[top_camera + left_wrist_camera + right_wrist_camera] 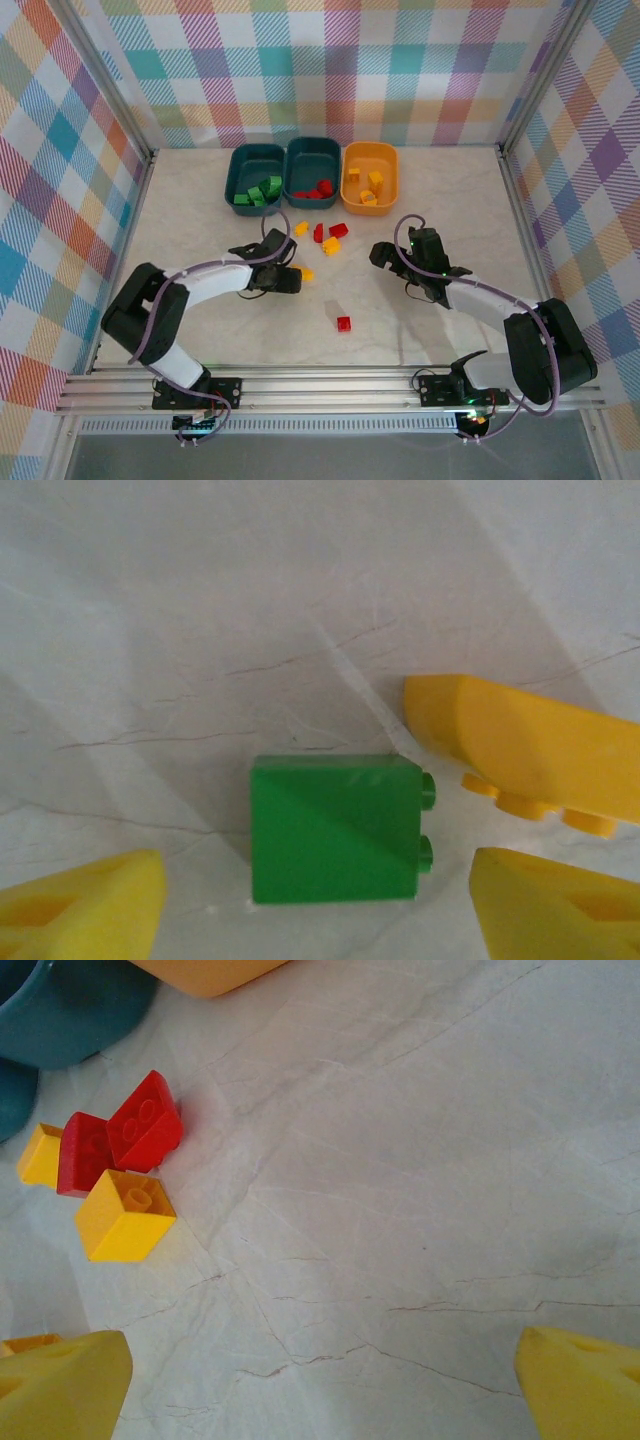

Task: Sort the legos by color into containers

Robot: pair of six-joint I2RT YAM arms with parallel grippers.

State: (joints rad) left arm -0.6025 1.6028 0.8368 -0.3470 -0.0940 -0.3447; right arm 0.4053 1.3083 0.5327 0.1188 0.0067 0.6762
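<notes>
Lining up: left hand (320, 920), spread wide, is straddling green brick (335, 828), which is lying on bench (200, 630) with its studs pointing at yellow brick (520, 745) just beside it.

Handling, as judged: lowering straight, keeping right finger (560, 900) off the yellow brick, pinching squarely across the studded side, then carrying to teal tub (243, 165) holding greens.

Right hand (320, 1390) is hovering spread and empty.

Unclear: finger height above bench; a pale item beside red brick (344, 323) is too faint to name.
</notes>
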